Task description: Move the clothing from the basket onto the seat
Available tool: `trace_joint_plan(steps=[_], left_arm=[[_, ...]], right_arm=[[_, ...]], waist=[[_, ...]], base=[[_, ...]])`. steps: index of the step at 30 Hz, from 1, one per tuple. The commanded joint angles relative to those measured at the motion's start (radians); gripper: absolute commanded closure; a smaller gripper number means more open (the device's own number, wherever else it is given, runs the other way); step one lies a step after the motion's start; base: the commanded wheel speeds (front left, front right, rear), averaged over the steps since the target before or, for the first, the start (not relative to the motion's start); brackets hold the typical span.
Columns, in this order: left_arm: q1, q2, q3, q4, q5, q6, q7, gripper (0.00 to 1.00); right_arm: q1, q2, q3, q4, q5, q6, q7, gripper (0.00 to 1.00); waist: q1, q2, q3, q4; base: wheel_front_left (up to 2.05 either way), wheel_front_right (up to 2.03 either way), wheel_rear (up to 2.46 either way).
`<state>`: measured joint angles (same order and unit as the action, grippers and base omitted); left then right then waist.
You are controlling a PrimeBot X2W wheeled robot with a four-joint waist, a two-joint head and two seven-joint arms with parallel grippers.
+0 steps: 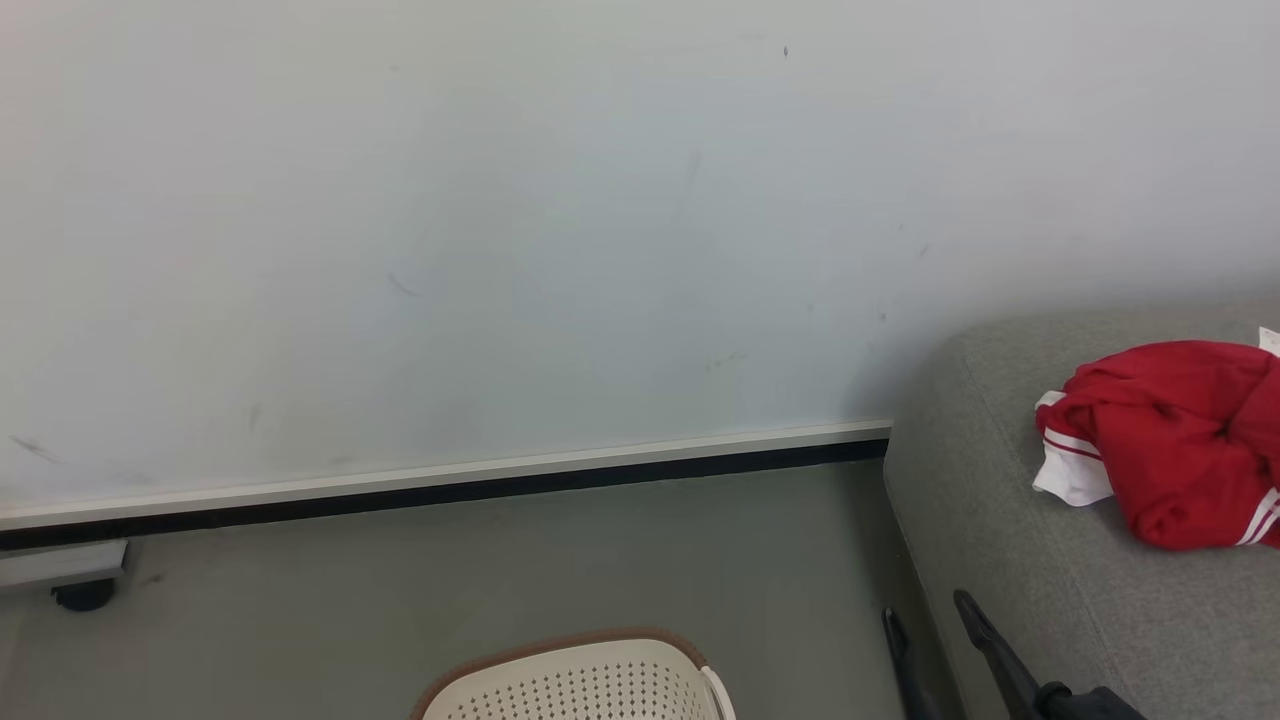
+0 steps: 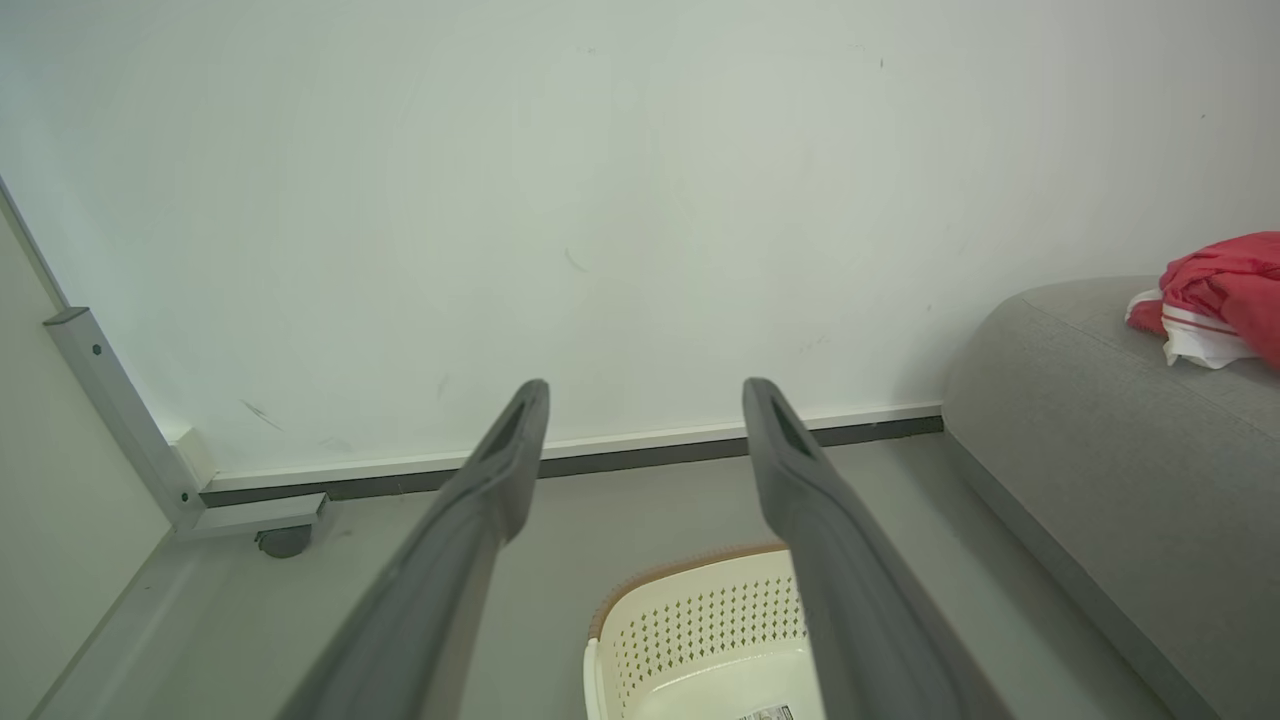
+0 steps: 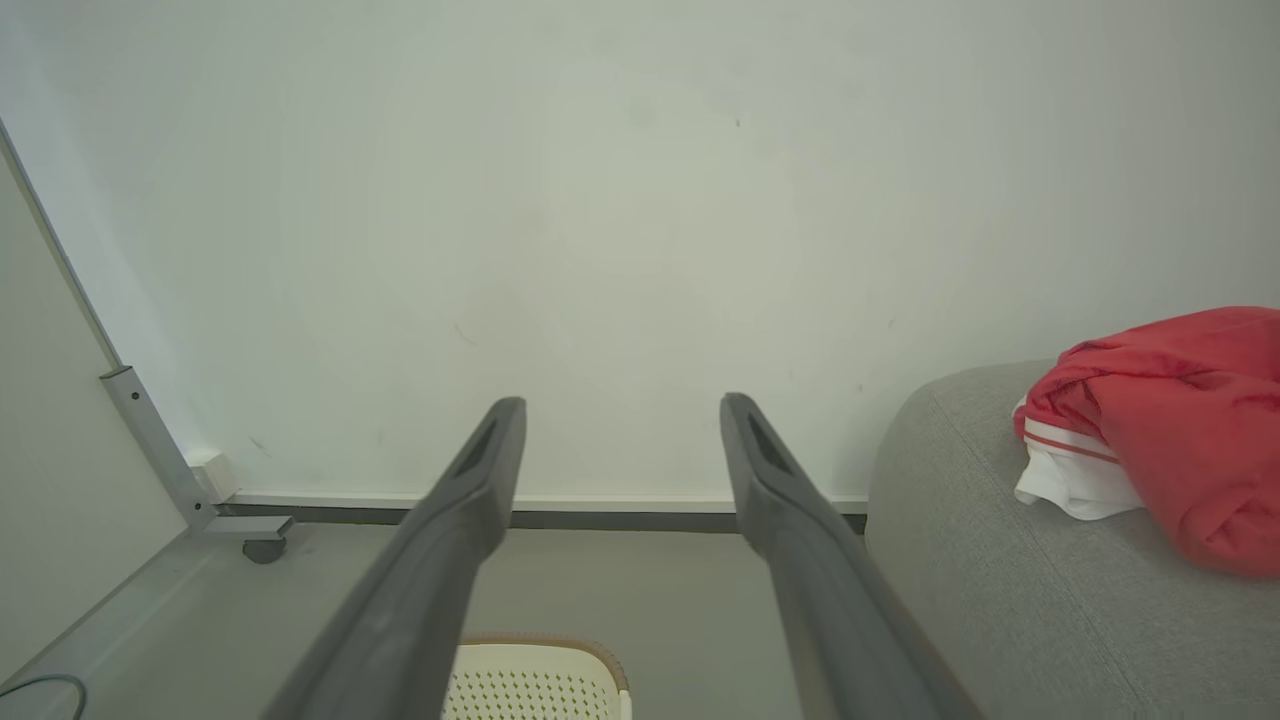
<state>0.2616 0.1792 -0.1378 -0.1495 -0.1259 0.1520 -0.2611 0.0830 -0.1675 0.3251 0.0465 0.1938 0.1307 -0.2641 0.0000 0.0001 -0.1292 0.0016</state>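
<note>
both the left gripper [image 2: 645,395] & right gripper [image 3: 622,405] have fingers spread wide w/ nothing in them, prob. cos the job looks done. red clothing [image 1: 1170,440] lies bunched on the seat [image 1: 1000,560], where it should go. basket [image 1: 580,680] sits on the floor [image 1: 700,560] nearby, its seen part bare.

The room is brightly and evenly lit, a soft, diffuse light. The wall [image 1: 500,250] reads cool bluish-white from the head view and a warmer, greenish white in both wrist views, dimming toward their corners. A faint, soft-edged shadow pools where the seat [image 1: 960,450] meets the wall and the floor [image 1: 600,560]. The clothing [image 1: 1170,440] shows gentle shading in its folds. Toward the bottom edge the left gripper [image 2: 645,400] and the right gripper [image 3: 620,415] go blurry, and the metal post [image 2: 110,410] leans with the wide-angle bend.
</note>
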Motion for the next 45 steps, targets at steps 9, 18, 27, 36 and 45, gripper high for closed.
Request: trace_joint_plan(steps=[9, 18, 27, 36, 45], left_arm=[[0.006, -0.036, 0.035, 0.019, 0.032, -0.045, -0.005, 0.0], [0.005, -0.062, 0.038, 0.058, 0.015, -0.063, 0.002, 1.0], [-0.036, -0.065, 0.039, 0.111, -0.138, -0.084, 0.031, 1.0], [-0.096, -0.069, 0.049, 0.162, -0.333, -0.112, 0.068, 1.0], [-0.14, -0.074, 0.06, 0.198, -0.487, -0.135, 0.101, 1.0]], right_arm=[[0.026, 0.004, -0.006, 0.0, -0.003, 0.0, -0.002, 0.0], [0.035, 0.002, -0.004, 0.034, 0.005, 0.0, 0.002, 1.0], [0.029, 0.004, -0.04, 0.062, 0.152, 0.0, 0.03, 1.0], [0.001, 0.01, -0.095, 0.078, 0.339, 0.0, 0.072, 1.0], [-0.022, 0.018, -0.144, 0.09, 0.485, 0.0, 0.11, 1.0]], waist=[[0.0, -0.0001, -0.006, -0.001], [0.0, -0.0001, -0.009, 0.002], [0.0001, -0.0001, 0.0, 0.002], [0.0001, -0.0001, 0.011, 0.001], [0.0001, -0.0001, 0.022, 0.001]], base=[[0.0, 0.0, 0.0], [0.0, 0.0, 0.0], [0.0, 0.0, 0.0], [0.0, 0.0, 0.0], [0.0, 0.0, 0.0]])
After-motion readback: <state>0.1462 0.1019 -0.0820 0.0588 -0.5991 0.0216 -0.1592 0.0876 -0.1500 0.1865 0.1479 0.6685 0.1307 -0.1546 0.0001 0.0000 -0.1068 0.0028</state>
